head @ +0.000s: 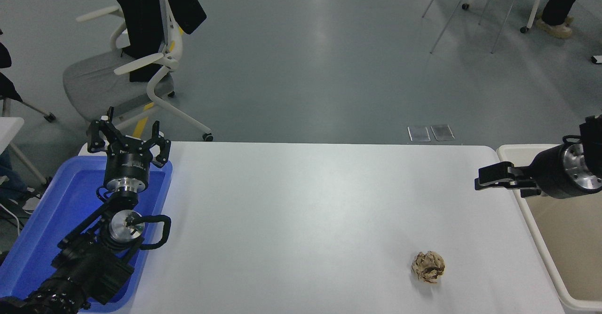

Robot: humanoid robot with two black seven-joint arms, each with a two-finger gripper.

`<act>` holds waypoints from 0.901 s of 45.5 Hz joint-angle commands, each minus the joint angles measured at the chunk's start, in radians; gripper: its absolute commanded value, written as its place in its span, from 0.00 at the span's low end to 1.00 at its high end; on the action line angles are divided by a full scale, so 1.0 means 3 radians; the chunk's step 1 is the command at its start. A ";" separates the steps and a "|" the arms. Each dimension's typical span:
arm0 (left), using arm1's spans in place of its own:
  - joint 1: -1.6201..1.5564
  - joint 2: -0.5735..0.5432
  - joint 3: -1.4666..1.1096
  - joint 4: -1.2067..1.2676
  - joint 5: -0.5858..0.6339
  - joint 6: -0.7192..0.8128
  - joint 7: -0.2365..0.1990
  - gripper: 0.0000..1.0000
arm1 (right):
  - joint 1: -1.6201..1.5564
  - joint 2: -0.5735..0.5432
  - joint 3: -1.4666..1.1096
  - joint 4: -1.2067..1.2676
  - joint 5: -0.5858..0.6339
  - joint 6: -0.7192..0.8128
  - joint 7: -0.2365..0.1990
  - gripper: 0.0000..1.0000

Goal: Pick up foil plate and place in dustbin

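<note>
Head view: right gripper empty, finger gap unclear, beside the dustbin.

A broad stretch of white table lies bare, its only obstacle a small crumpled brown paper ball near the front right. The left arm lies over the blue tray at the left edge. The right gripper reaches across the dustbin rim, over the table's right end.
</note>
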 commanded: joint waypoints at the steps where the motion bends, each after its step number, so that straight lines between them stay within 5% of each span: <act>1: 0.0000 0.0003 0.0000 0.0000 0.0000 0.0000 0.0000 0.99 | 0.0629 0.0449 -0.0095 0.0293 0.0402 0.0559 0.0000 1.00; 41: 0.0006 0.0003 0.0000 0.0000 0.0000 0.0000 0.0000 0.99 | 0.1223 0.0889 -0.0033 0.0324 0.0402 0.1112 -0.0005 1.00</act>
